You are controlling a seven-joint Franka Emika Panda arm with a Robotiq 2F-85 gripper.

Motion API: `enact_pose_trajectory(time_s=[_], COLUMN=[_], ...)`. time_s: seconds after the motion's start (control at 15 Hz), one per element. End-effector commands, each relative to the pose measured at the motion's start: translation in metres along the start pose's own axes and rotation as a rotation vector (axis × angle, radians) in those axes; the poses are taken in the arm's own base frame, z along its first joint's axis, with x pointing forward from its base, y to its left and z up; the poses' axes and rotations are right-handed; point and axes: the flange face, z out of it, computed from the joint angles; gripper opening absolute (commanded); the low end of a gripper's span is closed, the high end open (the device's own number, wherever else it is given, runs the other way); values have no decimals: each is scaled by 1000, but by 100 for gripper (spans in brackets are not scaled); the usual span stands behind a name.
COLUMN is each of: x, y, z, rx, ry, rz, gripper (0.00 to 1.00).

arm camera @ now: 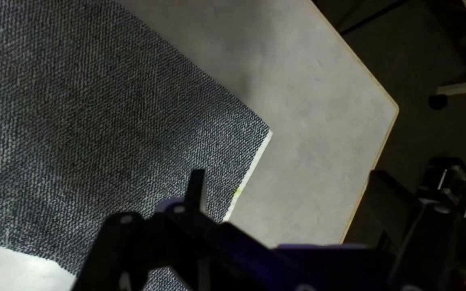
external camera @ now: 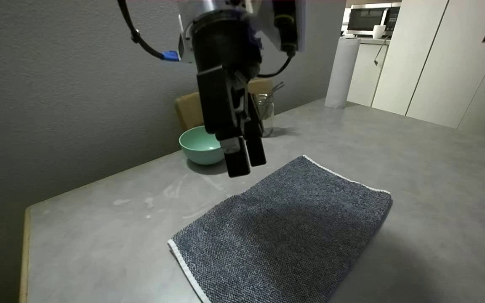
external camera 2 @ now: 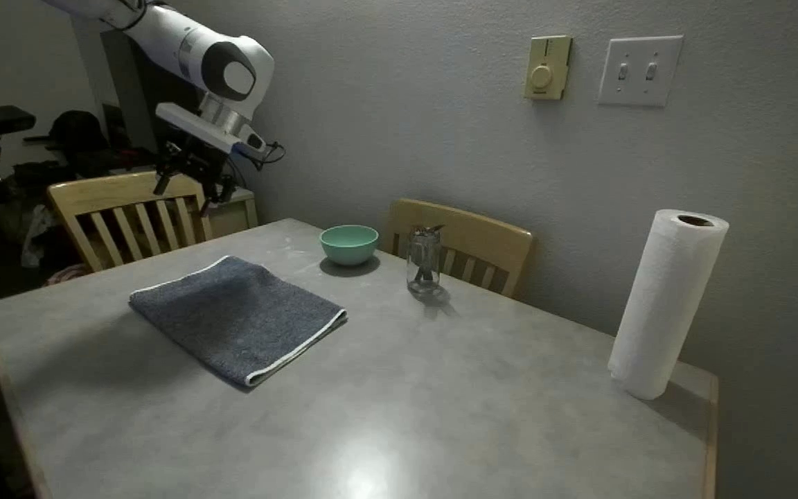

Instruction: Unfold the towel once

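Note:
The towel (external camera: pixel 293 227) lies folded and flat on the table in both exterior views (external camera 2: pixel 240 319). It is dark blue-grey with a white hem along two opposite ends. Layers show at the hem end in an exterior view; no pale stripes show. In the wrist view the towel (arm camera: pixel 95 121) fills the left side, with a small yellow-green mark on its hem. My gripper (external camera: pixel 247 162) is open and empty, raised above the table near the towel's hem end. Its fingers stand wide apart in the wrist view (arm camera: pixel 289 178), one over the towel and one toward the table edge.
A green bowl (external camera 2: pixel 349 244) stands behind the towel near the wall. A glass jar with utensils (external camera 2: pixel 424 260) stands beside it. A paper towel roll (external camera 2: pixel 669 305) stands at the table's far end. Wooden chairs (external camera 2: pixel 468 229) stand against the table. The table's edge (arm camera: pixel 362 64) shows in the wrist view.

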Motion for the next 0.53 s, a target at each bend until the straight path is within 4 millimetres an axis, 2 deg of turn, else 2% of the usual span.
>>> enact_pose_trajectory(time_s=[0.0,0.13,0.2,0.47], x=[-17,-11,-5,-4], y=[-17,-20,-19,-20], z=[-9,-8,-10,-8], rx=[-44,-11,-17,-14], ry=[-19,18,7,5], rz=[73,-8,29,4], gripper=[100,100,100,100])
